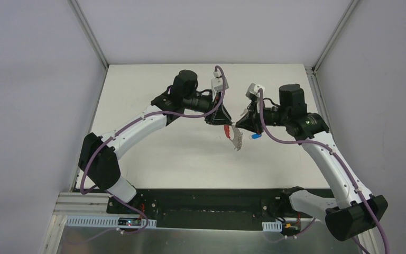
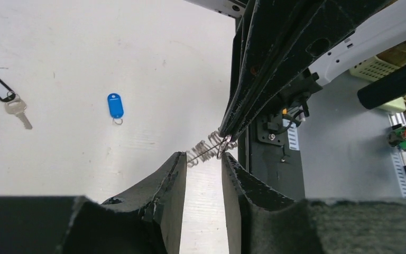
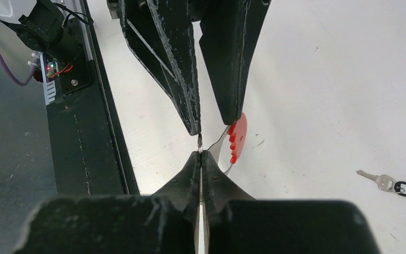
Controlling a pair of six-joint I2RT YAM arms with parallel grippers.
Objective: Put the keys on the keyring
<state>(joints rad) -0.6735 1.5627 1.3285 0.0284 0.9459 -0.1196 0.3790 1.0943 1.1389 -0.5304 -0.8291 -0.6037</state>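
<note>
Above the middle of the table point(image 1: 275, 84), both arms reach forward and bend inward, wrists facing, tips almost meeting. Right gripper point(image 3: 201, 154): jaws pressed together, pinching one ring of the keyring point(image 1: 235, 136). Left gripper point(image 2: 202, 157): jaws spread, astride the chain. Keyring judged light, limp, slippery; the red band offers the firmer hold. Blue key point(image 2: 115, 106) tag and silver key point(image 2: 13, 106) lie apart on the table

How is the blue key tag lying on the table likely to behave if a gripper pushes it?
The blue key tag looks small and light, so it would probably slide on the smooth table rather than roll. It lies flat, so pinching it may be awkward. Its little ring would likely flop.
</note>
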